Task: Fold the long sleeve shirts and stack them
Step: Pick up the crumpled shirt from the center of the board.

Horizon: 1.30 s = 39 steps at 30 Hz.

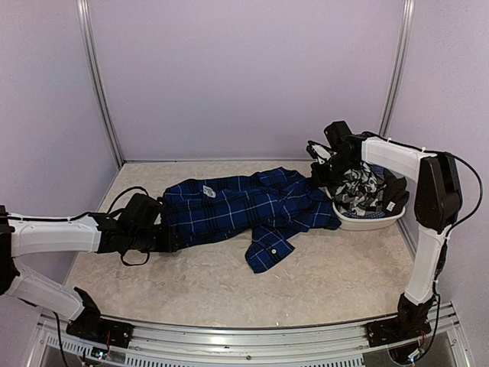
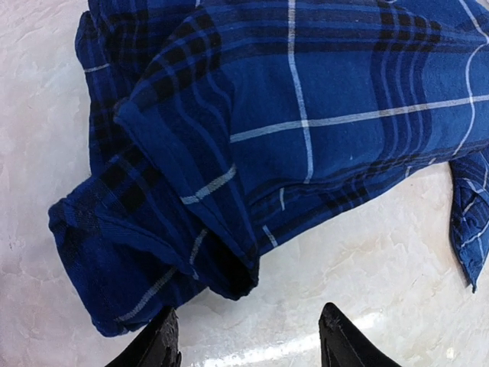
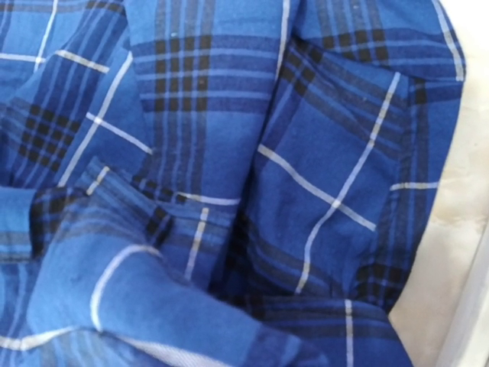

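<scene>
Several garments are in view. The blue shirt (image 1: 244,205) lies crumpled across the middle of the table (image 1: 344,267), stretched from left to right; one sleeve (image 1: 269,251) trails toward the near edge, its cuff lying flat on the tabletop. A black, grey and white patterned garment sits bunched with other clothes in a white tub (image 1: 376,222) at the right side of the table; the blue shirt's right end reaches the tub's rim.

The left arm lies low along the table from the left. The left gripper (image 2: 250,330) rests at the blue shirt's left end; its wrist view shows the two dark fingers (image 2: 157,348) spread apart with only bare tabletop between them. A rolled, doubled-over edge of blue cloth lies just ahead of them, close to the left finger; I cannot tell whether finger and cloth touch.

The right arm reaches over from the right; the right gripper (image 1: 324,173) hangs at the blue shirt's right end, just beside the tub. Its wrist view is filled with rumpled blue plaid, with a strip of pale surface at the right edge; no fingers show there, and the top view is too dark to make them out, so I cannot tell whether this gripper, now shut, is pinching the cloth.
</scene>
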Motion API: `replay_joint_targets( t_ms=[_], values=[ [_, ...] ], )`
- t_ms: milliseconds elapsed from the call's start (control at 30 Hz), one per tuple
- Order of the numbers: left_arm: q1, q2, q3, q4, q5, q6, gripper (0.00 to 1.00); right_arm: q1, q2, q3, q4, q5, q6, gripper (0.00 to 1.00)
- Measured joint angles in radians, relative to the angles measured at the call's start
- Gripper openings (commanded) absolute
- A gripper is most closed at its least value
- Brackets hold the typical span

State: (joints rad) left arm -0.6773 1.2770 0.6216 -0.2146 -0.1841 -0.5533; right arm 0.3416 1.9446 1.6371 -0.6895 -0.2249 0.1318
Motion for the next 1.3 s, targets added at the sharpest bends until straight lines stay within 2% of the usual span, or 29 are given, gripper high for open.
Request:
replay_joint_targets(
  t_ms=[200,433,867,1100,1200,1300],
  values=[
    [0.041,0.031,-0.005,0.038,0.036,0.001,0.52,0.000,0.000,0.000,0.000,0.000,0.000,0.00],
    [0.049,0.095,-0.005,0.100,0.087,0.002,0.51,0.000,0.000,0.000,0.000,0.000,-0.001,0.00],
    [0.053,0.143,-0.031,0.179,0.095,-0.012,0.47,0.000,0.000,0.000,0.000,-0.004,-0.001,0.00],
    [0.068,0.178,-0.032,0.235,0.094,-0.021,0.37,0.000,0.000,0.000,0.000,-0.007,-0.002,0.00],
    [0.071,0.193,-0.032,0.262,0.094,-0.022,0.30,0.000,-0.003,-0.001,0.000,-0.008,-0.004,0.00],
    [0.072,0.208,-0.032,0.284,0.099,-0.023,0.18,0.000,-0.020,-0.014,0.001,-0.019,-0.004,0.00]
  ],
)
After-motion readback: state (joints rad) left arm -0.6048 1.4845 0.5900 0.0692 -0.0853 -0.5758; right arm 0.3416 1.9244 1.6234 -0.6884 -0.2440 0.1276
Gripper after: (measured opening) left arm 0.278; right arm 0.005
